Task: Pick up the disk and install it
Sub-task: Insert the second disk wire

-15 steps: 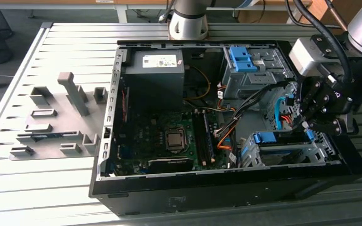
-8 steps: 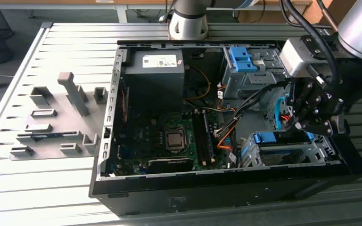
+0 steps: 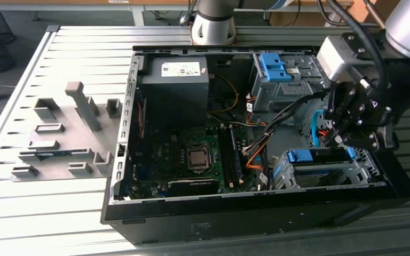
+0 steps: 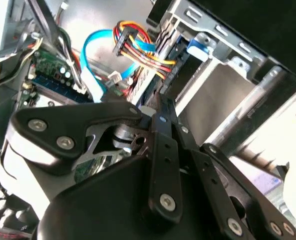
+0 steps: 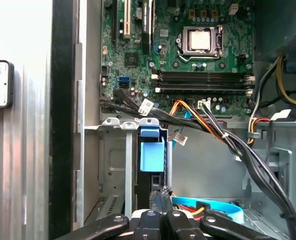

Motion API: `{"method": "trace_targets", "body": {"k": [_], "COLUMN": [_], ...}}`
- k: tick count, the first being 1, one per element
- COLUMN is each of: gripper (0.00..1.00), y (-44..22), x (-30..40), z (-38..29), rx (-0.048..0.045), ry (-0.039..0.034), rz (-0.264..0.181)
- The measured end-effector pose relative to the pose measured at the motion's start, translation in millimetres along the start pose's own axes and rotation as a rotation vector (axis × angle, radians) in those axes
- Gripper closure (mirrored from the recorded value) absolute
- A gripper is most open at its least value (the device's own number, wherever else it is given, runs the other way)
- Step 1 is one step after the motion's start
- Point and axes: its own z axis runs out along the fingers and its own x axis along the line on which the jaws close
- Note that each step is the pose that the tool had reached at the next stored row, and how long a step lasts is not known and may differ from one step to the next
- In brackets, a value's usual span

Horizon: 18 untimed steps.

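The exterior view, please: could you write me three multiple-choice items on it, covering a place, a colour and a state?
1. Where is the gripper?
A. Above the grey fixtures
B. Above the drive cage at the exterior view's right
C. Above the power supply

2. What colour is the rail on the disk?
A. Red
B. Green
C. Blue

3. How is the computer case?
A. Open, motherboard exposed
B. Closed
C. Covered by a cloth

Answers:
1 B: the gripper hangs over the drive cage.
2 C: the disk in that cage shows a blue rail.
3 A: no side panel covers the computer case, so the motherboard shows.
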Motion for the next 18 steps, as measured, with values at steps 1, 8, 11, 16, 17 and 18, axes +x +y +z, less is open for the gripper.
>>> {"method": "trace_targets", "body": {"k": [1, 8, 11, 16, 17, 18], "gripper": [0.89, 0.89, 0.89, 0.89, 0.89, 0.89], "y": [0.1, 9.0, 12.0, 12.3, 12.3, 12.3], "x": [-0.1, -0.4, -1.1, -7.8, -9.8, -12.3], "z": [-4.9, -15.8, -20.3, -29.7, -30.1, -30.3], "rx": [0.0, 0.0027, 0.0049, 0.0051, 0.005, 0.0051], "ry": [0.0, -0.0004, -0.0004, 0.0019, 0.0031, 0.005], "rz": [0.0, 0.001, 0.002, 0.002, 0.002, 0.002]}}
